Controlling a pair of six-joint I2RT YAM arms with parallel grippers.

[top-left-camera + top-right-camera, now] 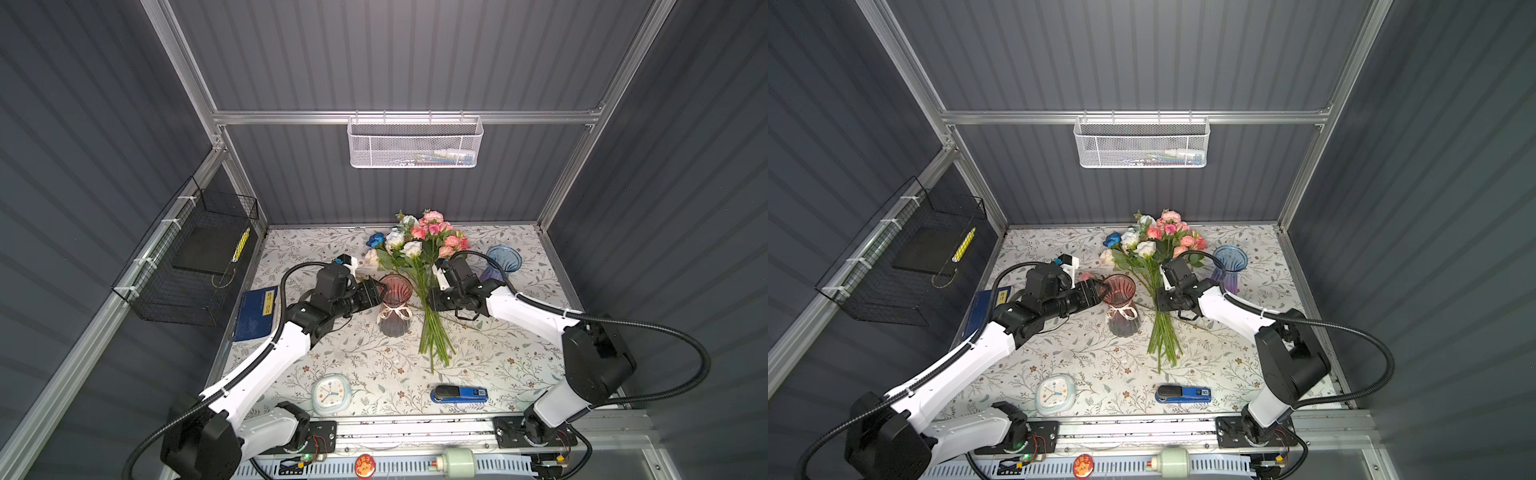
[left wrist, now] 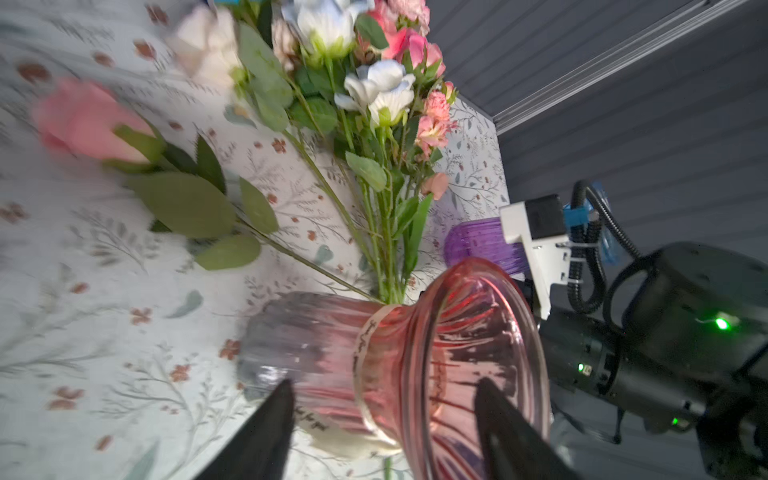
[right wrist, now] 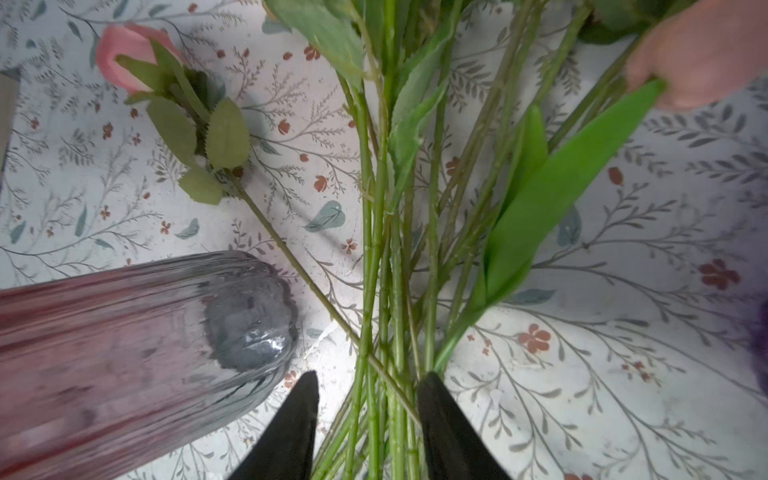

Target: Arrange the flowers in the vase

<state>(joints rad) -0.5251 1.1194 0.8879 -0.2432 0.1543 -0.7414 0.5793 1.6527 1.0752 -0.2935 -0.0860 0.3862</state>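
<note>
While the pink vase [image 1: 395,305] is standing upright on the desk [image 1: 365,365], the flowers [image 1: 415,249] are lying just beside it, stems passing its base and blooms fanning out beyond its rim. The left claw [image 2: 384,380] is sitting spread wide at the vase's flared mouth, one finger to each side. The right claw [image 3: 369,372] is straddling the stems beside the vase, jaws parted, not clamping. One pink rose [image 2: 87,120] is lying alone on the vase's other side
</note>
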